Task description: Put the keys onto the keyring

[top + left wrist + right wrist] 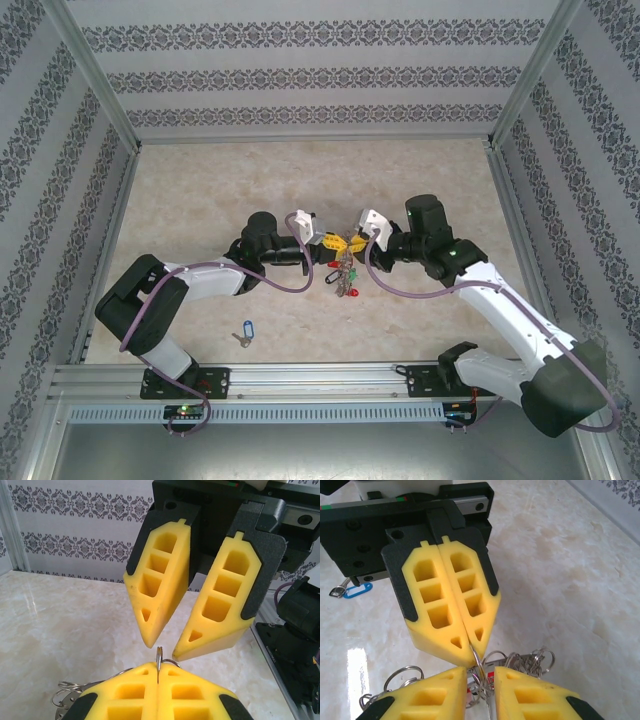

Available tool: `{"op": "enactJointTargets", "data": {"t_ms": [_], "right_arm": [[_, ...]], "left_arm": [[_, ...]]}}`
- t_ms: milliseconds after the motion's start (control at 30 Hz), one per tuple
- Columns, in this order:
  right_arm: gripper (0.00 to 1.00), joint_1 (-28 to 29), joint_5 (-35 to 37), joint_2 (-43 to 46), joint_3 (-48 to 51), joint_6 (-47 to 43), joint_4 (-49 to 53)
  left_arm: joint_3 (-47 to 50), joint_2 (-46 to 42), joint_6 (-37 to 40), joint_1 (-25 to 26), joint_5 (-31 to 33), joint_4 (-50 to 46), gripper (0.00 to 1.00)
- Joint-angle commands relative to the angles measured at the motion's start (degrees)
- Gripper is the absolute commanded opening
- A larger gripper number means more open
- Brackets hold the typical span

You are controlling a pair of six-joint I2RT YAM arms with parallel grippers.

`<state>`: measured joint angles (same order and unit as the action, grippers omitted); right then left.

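My left gripper (327,241) is shut on a thin metal ring of the keyring (159,656), whose edge stands up out of the seam between its yellow fingers (130,690). The rest of the keyring (343,270) hangs below both grippers as a bunch of small rings and tags, with a red-tagged key (349,291) at its bottom. My right gripper (480,672) faces the left one tip to tip, jaws apart, with ring loops (479,662) in the gap. A blue-tagged key (243,333) lies flat on the table, also in the right wrist view (354,590).
The marble-look table (200,200) is walled by patterned panels and metal posts. An aluminium rail (320,378) carrying both arm bases runs along the near edge. More loose rings (535,660) of the bunch spread beside my right fingers.
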<state>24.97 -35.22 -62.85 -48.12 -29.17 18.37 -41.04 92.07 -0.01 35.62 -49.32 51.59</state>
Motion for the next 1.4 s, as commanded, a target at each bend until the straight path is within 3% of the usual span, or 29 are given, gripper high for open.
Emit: {"op": "enactJointTargets", "data": {"t_ms": [0, 100, 167, 333, 700, 833, 1367], "right_arm": [[0.21, 0.61, -2.25, -0.93, -1.74, -2.34, 1.79], [0.04, 0.66, -2.41, -1.8, -1.79, -3.05, 2.44], [0.1, 0.69, -1.69, -2.48, -2.14, -3.43, 3.24], [0.0, 0.76, -0.94, -2.56, -2.6, -3.91, 4.01], [0.0, 2.68, 1.47, -3.68, -8.72, -7.65, 13.21], [0.0, 3.85, 2.79, -4.21, -9.6, -7.92, 13.7], [0.0, 5.87, 4.31, -6.15, -11.78, -6.65, 14.28]], "left_arm": [[-0.84, -2.37, 1.33, -0.11, -1.45, 1.41, 0.0], [-0.82, -2.55, 1.5, -0.06, -1.44, 1.25, 0.0], [-0.94, -2.76, 1.66, -0.07, -1.36, 1.0, 0.0], [-0.89, -3.29, 2.69, -0.11, -1.09, -0.61, 0.0], [-8.17, -7.17, 23.57, -0.09, -1.96, -33.24, 0.1], [-9.06, -7.19, 24.48, -0.06, -1.67, -34.7, 0.15], [-11.82, -5.29, 27.35, 0.78, -2.74, -39.69, 0.15]]}}
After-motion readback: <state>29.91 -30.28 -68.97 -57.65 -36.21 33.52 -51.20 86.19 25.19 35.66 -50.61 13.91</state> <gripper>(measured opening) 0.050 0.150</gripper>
